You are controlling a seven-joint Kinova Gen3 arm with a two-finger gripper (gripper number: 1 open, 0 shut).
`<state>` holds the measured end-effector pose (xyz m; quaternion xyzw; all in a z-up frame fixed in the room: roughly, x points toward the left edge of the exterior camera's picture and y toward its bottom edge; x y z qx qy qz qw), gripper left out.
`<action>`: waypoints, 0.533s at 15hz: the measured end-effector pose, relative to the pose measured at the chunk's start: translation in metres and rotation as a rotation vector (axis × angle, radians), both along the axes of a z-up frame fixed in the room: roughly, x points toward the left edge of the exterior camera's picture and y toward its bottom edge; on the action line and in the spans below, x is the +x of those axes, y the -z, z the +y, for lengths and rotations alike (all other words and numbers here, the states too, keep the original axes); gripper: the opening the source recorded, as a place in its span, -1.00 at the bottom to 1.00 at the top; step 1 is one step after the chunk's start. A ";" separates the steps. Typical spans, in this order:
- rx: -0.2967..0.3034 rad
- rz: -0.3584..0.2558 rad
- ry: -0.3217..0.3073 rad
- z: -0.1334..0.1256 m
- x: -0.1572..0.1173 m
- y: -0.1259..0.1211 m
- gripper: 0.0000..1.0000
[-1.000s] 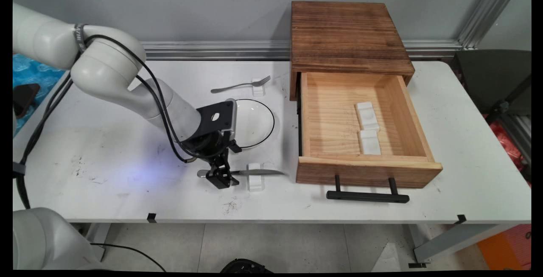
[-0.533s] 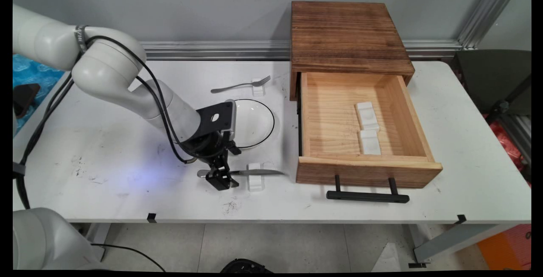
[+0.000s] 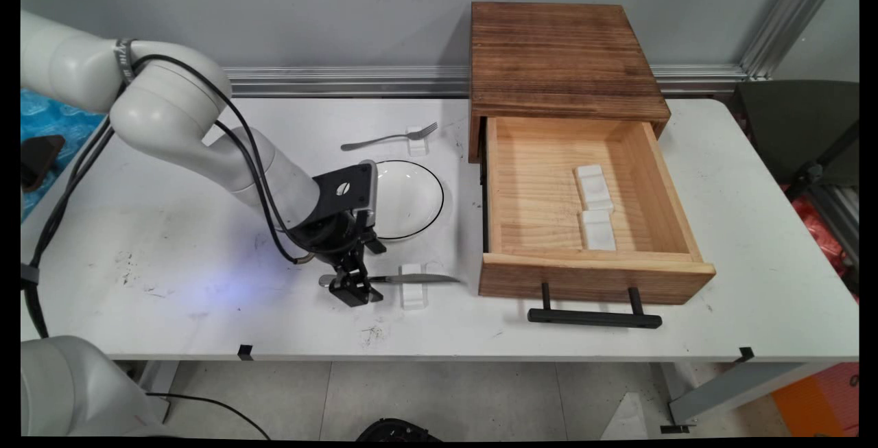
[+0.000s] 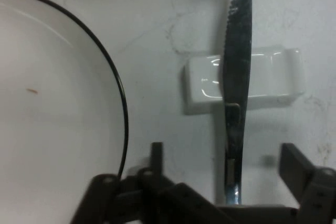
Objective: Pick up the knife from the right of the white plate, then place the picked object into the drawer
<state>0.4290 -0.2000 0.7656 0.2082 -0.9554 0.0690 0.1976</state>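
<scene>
Down at the table's near side, the black two-finger gripper [image 3: 353, 288] sits low over the handle of the slim steel table knife [image 3: 398, 278], fingers spread wide on either side and gripping nothing. Just behind, the white round plate with a thin black rim [image 3: 411, 194]. The knife lies across a small white ceramic rest [image 3: 413, 287], blade pointing toward the open pale-wood drawer [image 3: 590, 276]. It looks light, rigid, slick; the raised handle seems the place to pinch.

no readable text, band lettering seemingly illegible
</scene>
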 end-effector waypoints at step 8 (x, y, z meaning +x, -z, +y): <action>0.008 0.000 -0.005 0.002 0.008 -0.005 -1.00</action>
